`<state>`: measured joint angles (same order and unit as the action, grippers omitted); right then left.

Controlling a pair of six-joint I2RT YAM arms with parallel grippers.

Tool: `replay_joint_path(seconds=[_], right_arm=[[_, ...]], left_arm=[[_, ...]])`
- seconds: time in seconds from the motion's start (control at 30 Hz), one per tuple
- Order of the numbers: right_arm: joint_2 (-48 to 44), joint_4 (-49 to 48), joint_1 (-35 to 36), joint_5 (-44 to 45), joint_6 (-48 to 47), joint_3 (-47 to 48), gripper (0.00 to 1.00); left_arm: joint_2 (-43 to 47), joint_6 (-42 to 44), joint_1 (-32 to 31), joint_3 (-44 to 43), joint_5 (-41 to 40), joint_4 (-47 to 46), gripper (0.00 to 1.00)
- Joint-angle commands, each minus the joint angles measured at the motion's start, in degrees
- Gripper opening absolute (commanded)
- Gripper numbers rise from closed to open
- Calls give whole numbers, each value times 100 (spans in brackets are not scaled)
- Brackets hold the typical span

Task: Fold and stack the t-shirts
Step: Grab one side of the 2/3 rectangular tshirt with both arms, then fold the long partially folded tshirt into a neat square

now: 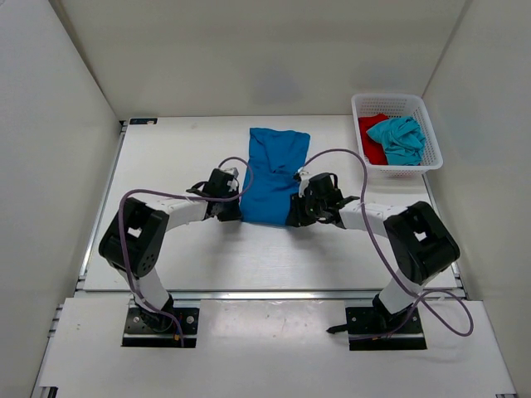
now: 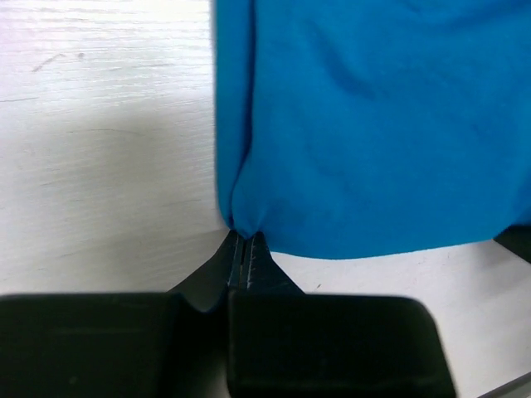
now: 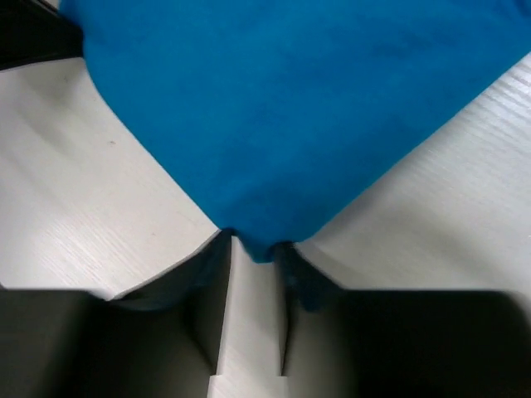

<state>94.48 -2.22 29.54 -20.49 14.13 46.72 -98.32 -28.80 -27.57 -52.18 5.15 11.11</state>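
Blue t-shirt (image 1: 274, 176) lies flat at centre frame of the top view, on the bench (image 1: 166, 166), long axis running up the frame, about as wide at its upper end as at its lower. The other two t-shirts sit in the white mesh basket (image 1: 398, 172) at upper right: teal t-shirt (image 1: 404, 138) heaped on top and to the right, red t-shirt (image 1: 370, 129) showing at the left under it. Left gripper (image 2: 243, 242) is at the blue shirt's lower-left corner, jaws closed right together, the cloth puckering to a small gather at the tips, so I read it as pinching that corner. Right gripper (image 3: 254, 247) is at the lower-right corner; its jaws stand a narrow way apart, bare bench showing between them further back, with the point of the corner lying in the gap at the tips. Whether that corner is actually clamped I cannot tell. Handling judgement: light, limp knit, no stiffness; it will sag and drag between the two grip points and slide easily over the smooth bench. Corners and hem edges are the places to take it, both layers together, since a mid-panel pinch would only lift a tent of fabric. Both ends should rise evenly or the fold line will skew. The basketed shirts are crumpled and will need spreading before any fold.
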Motion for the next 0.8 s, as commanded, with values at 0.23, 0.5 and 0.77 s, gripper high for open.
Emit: replay_joint_path(seconds=[0.23,0.5,0.77], right_arm=[[-673,133,429,291,72,-541,0],[-3082,2479,975,91,889,-928,0],[-2989,2429,98,-7,91,539,0]], left_arm=[[979,-143,-196,831,222,275,0],[3380,-302,-874,983,-16,2280,0],[3497,-390,-354,-282,636,1897,0]])
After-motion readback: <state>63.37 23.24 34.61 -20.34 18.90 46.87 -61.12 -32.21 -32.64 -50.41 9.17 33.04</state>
